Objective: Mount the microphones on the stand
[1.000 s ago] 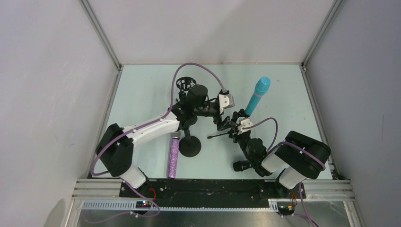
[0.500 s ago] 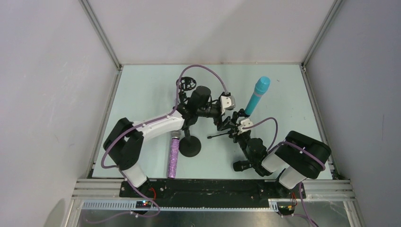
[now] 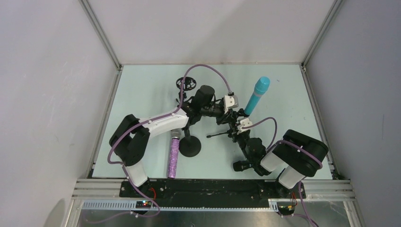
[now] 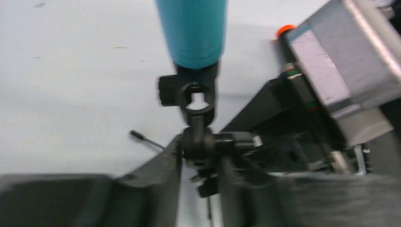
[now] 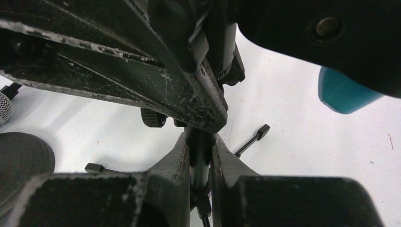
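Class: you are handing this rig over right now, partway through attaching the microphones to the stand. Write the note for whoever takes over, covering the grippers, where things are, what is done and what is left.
Left gripper: closed on the swivel joint of the stand, just below the clip holding the blue microphone.
Right gripper: shut on a thin rod of the stand.
Done: the blue microphone sits in its clip, tilted.
Purple microphone: lies flat on the table beside the stand's base, untouched.
Empty round holder: beyond the left arm.
Left: mount the purple microphone. A black microphone is also visible, beside the right arm.
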Robot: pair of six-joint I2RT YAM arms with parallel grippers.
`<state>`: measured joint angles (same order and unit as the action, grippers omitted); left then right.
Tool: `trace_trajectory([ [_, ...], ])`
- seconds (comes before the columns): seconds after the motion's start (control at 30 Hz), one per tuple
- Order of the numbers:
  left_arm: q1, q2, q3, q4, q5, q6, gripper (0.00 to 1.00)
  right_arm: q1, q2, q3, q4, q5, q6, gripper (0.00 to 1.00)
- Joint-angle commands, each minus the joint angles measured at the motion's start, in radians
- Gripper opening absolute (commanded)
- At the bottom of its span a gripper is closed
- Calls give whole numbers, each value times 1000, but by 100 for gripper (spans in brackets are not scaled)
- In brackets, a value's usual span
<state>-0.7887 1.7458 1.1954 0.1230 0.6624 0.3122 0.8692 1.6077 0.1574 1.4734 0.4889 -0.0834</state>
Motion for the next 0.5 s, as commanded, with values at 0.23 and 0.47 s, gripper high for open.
trace_trajectory([
  [0.23,-6,-20,45,33,86,4,0,2,33,24,39,7,3,0],
  [0.47,-5,-63,43,39,143,-11,0,-6,22,13,39,-27,-15,0],
])
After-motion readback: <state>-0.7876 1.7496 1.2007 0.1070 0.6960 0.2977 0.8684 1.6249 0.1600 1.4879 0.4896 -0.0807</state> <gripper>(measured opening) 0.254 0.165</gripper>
